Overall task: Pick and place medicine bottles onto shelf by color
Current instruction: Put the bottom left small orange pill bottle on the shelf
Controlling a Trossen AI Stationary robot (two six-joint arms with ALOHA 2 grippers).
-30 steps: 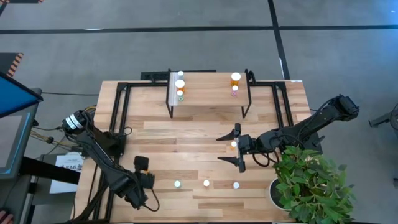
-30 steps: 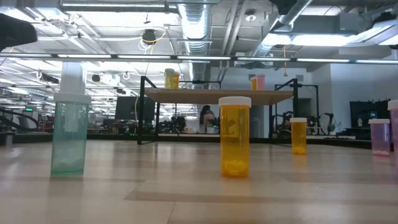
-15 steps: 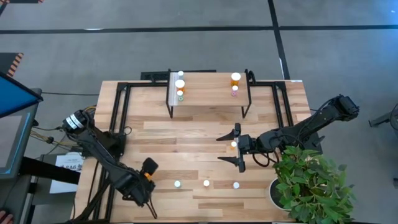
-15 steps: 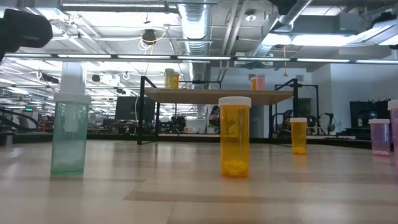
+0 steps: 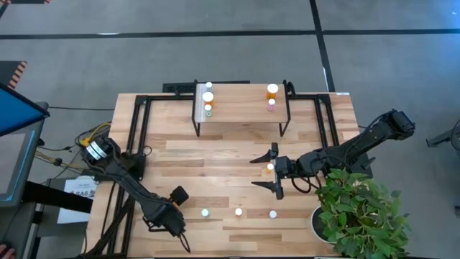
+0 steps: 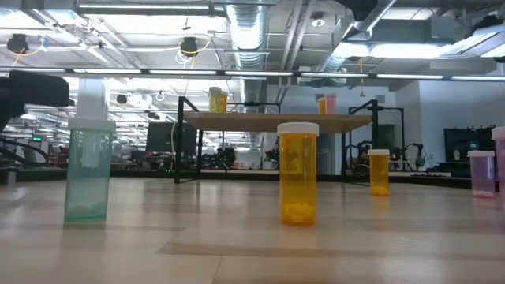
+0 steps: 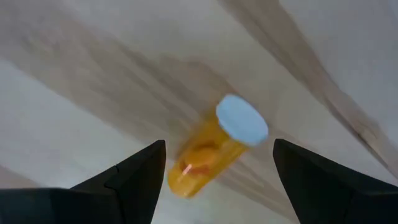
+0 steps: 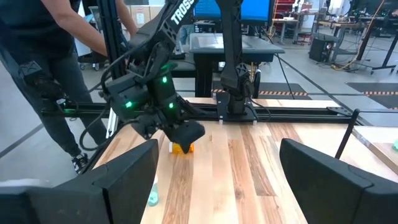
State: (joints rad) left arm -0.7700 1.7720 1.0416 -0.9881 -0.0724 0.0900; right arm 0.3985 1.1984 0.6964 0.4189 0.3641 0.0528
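My left gripper [image 5: 173, 210] hangs open near the table's front left and points down. An orange medicine bottle [image 7: 210, 149] with a white cap lies in the gap between its fingers, apart from both; in the right wrist view that bottle [image 8: 181, 147] rests on the table under them. My right gripper [image 5: 275, 171] waits open and level mid-right, above another orange bottle [image 5: 269, 167]. Three more bottles stand along the front: green [image 6: 88, 170], orange [image 6: 298, 173] and pink [image 6: 480, 173]. The shelf [image 5: 241, 115] at the back carries several bottles at its two ends.
A potted plant [image 5: 359, 212] stands at the front right corner, close to my right arm. Black frame rails [image 5: 136, 122] run along both sides of the shelf. A person [image 8: 50, 62] stands beyond the table's left side. Bare wood lies between the shelf and the front row.
My left gripper has sunk toward the table, rolling about its own axis on the way. It stays open. My right arm has kept still, and no bottle has moved.
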